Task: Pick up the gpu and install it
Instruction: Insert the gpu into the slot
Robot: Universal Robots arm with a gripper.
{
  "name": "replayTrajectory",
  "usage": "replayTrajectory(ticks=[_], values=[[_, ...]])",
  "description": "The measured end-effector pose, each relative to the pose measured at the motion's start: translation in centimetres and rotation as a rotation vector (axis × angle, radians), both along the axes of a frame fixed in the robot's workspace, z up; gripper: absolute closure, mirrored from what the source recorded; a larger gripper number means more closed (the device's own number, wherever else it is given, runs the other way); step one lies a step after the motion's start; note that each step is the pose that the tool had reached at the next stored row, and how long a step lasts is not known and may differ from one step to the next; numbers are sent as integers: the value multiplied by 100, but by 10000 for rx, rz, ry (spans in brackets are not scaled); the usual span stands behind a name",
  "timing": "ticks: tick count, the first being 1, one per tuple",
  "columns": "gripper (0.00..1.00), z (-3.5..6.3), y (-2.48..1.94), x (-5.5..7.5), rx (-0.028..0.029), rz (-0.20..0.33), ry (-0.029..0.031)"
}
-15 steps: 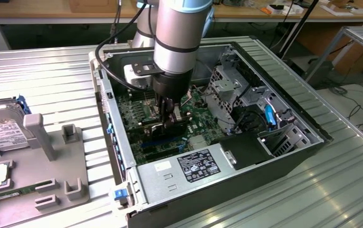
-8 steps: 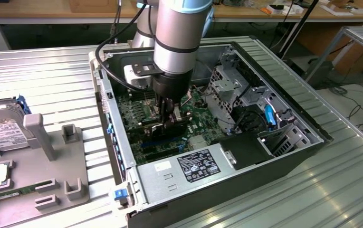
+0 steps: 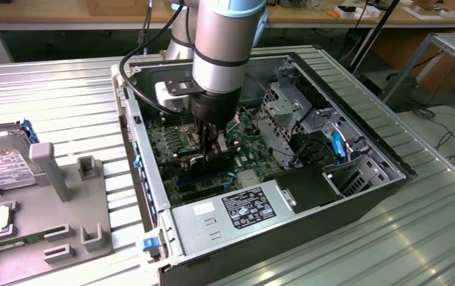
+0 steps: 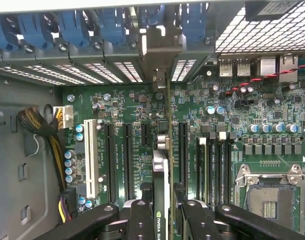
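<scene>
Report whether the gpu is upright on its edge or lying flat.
Upright on edge: the gpu, clamped in the claw, points its edge down at the motherboard.

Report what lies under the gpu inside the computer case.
Under the thin dark gpu card with silver bracket, gripped edge-on by the pincer, lies the green motherboard, with long black expansion slots on either side. What sits directly beneath its edge is covered by the card itself.
</scene>
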State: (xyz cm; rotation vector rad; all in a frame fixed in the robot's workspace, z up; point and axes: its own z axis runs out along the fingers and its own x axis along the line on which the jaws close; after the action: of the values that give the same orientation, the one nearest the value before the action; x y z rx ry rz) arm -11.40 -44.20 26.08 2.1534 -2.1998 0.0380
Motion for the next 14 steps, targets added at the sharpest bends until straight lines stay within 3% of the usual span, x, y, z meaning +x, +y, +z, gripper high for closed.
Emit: replayTrajectory(ticks=[9, 14], values=[[73, -1, 0, -1, 1, -1, 0], [60, -1, 0, 0, 2, 0, -2]])
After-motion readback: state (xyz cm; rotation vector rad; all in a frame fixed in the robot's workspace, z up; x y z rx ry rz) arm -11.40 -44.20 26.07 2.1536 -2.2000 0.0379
